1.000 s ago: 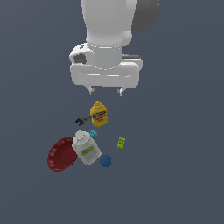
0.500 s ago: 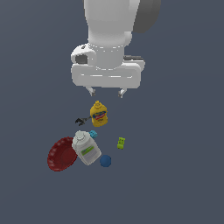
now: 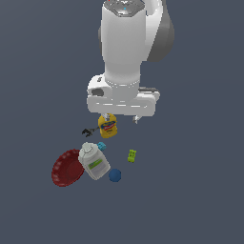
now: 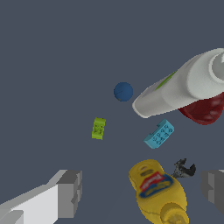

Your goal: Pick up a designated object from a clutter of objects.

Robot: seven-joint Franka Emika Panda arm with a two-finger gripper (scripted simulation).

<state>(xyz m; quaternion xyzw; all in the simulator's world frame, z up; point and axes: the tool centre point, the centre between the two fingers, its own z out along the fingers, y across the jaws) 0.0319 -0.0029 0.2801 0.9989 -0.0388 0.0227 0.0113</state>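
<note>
The lime-green studded brick [image 3: 132, 156] lies flat on the dark floor, apart from the other items; it also shows in the wrist view [image 4: 98, 128]. My gripper [image 3: 121, 117] hangs open and empty above the clutter, up and toward the exterior view's left of the brick. In the wrist view the gripper [image 4: 142, 190] has its two grey fingers [image 4: 70, 192] spread wide, with the yellow mustard bottle [image 4: 158, 190] between them and the green brick farther out.
The mustard bottle [image 3: 108, 125] stands under the hand. A white green-labelled bottle [image 3: 95, 162], dark red bowl [image 3: 66, 167], blue ball [image 3: 115, 176], cyan cube [image 3: 101, 146] and black clamp [image 3: 87, 131] lie to the exterior view's left of the brick.
The hand has come down toward the clutter; its fingers now reach the level of the mustard bottle's top. The objects have not moved.
</note>
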